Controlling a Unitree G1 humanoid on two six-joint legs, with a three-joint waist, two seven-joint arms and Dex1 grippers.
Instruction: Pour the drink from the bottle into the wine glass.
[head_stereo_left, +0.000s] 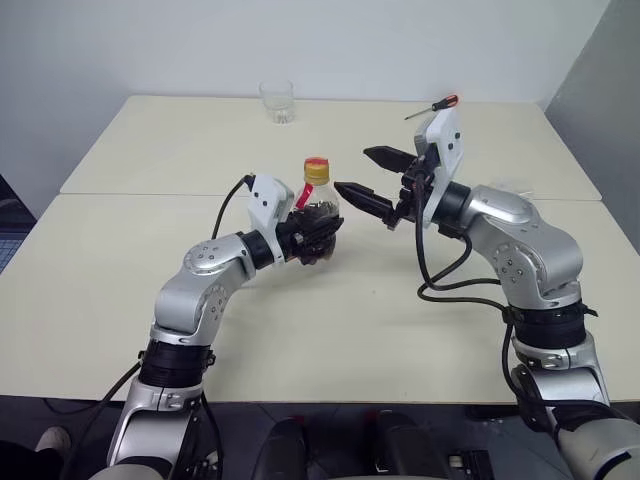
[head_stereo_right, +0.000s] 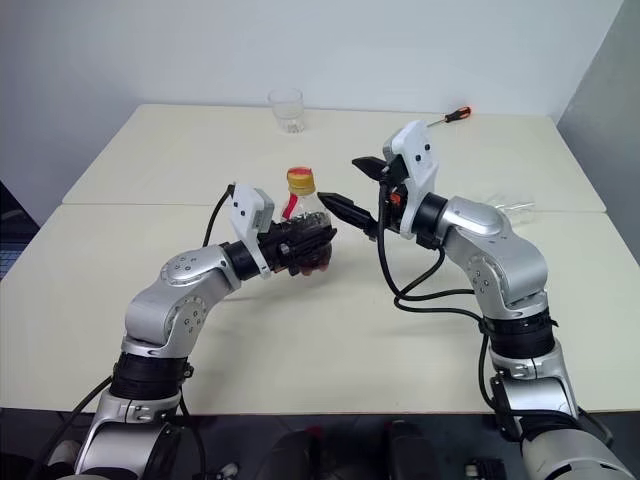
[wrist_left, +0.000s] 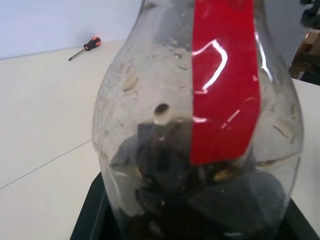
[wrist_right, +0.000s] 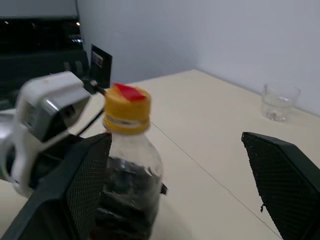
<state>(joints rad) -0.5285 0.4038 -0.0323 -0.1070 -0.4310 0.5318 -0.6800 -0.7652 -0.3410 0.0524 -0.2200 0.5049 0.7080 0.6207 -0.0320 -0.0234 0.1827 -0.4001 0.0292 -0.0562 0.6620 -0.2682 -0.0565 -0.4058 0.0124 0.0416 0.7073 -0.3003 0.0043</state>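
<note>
Clear plastic, bulbous and capped in yellow and red, the bottle (head_stereo_left: 318, 215) sits clenched in the left pincer (head_stereo_left: 312, 237), which grasps its round body from the side and holds it upright, well off the counter (head_stereo_left: 120, 260). That grip looks meant to steady the bottle so the other arm can work at the top: the cap (head_stereo_left: 316, 168) rises free above the left pincer's fingers. The right pincer (head_stereo_left: 375, 182) stands released, jaws spread wide, just beside the bottle's neck, one finger near the cap's level and the other lower, touching nothing. From the right wrist view the cap stands just inside one of the two fingers, not centred between them, so unscrewing is probably the step in hand, with some lining up left.

Dark brown drink (wrist_right: 122, 200) fills only the lower part of the bottle; the upper body by the red label (wrist_left: 225, 80) is empty. Well beyond both pincers stands a short clear tumbler (head_stereo_left: 277, 101), seemingly empty, and past the right pincer lies a screwdriver (head_stereo_left: 432, 107). Something clear lies behind the right arm; whether it is the wine glass I cannot tell.
</note>
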